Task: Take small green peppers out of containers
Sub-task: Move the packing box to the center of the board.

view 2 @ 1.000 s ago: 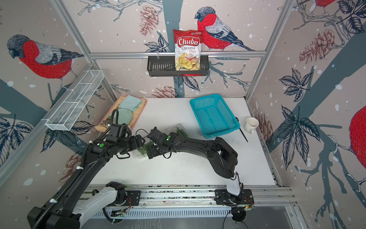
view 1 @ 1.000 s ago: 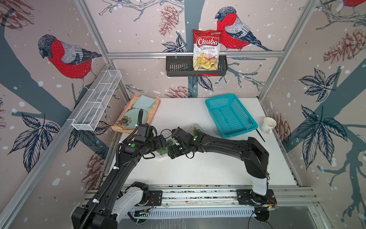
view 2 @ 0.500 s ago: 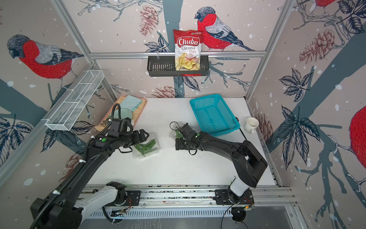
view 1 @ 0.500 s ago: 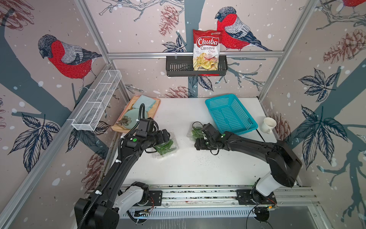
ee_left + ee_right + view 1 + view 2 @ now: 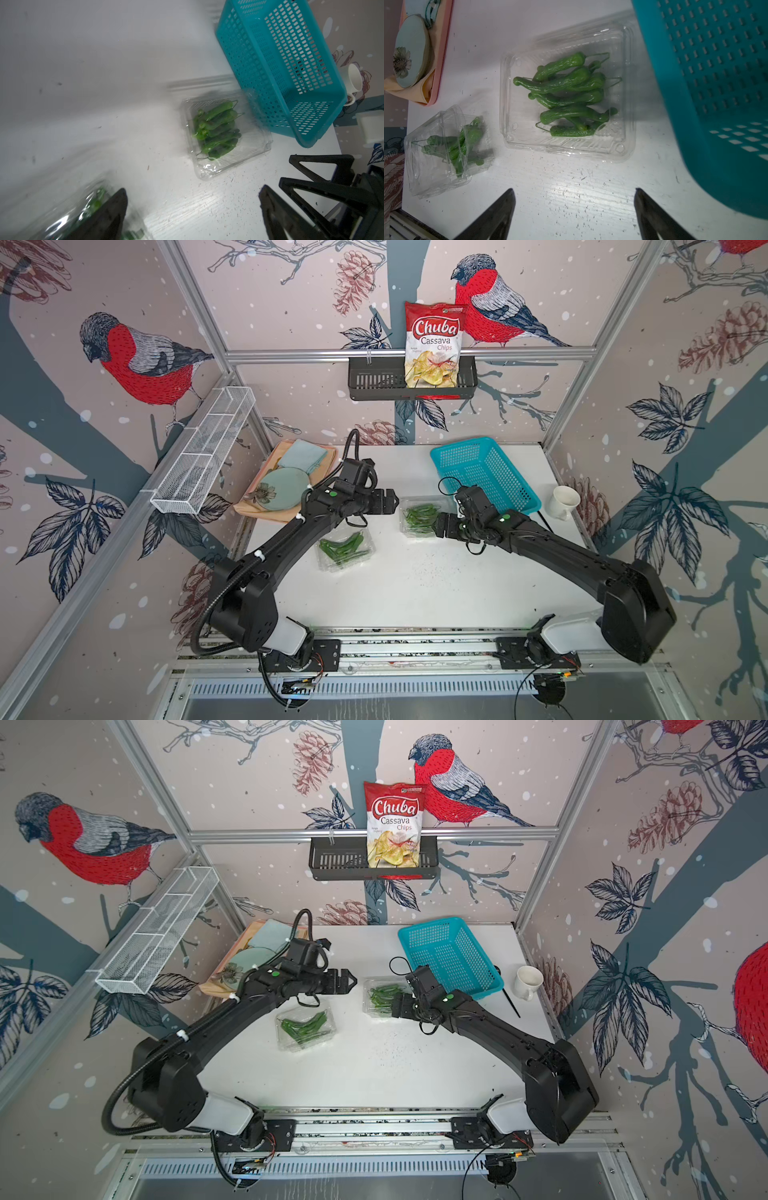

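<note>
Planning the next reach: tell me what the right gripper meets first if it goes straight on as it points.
Probably the near wall of the clear container of peppers beside the basket, dead ahead of the open right gripper; if it tilts down steeply, the table first.

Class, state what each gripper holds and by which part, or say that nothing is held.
Nothing is held. The left gripper and right gripper are both open and empty; the peppers lie in their containers.

Logged glossy green peppers (image 5: 566,91) inside clear, colourless containers (image 5: 612,149). Noted turquoise perforated basket (image 5: 490,481) toward far right corner of white, dark-speckled surface (image 5: 436,593). Recorded pale teal plate (image 5: 282,493) with flower motif on peach tray (image 5: 249,510); white mug (image 5: 563,499) at right edge.
</note>
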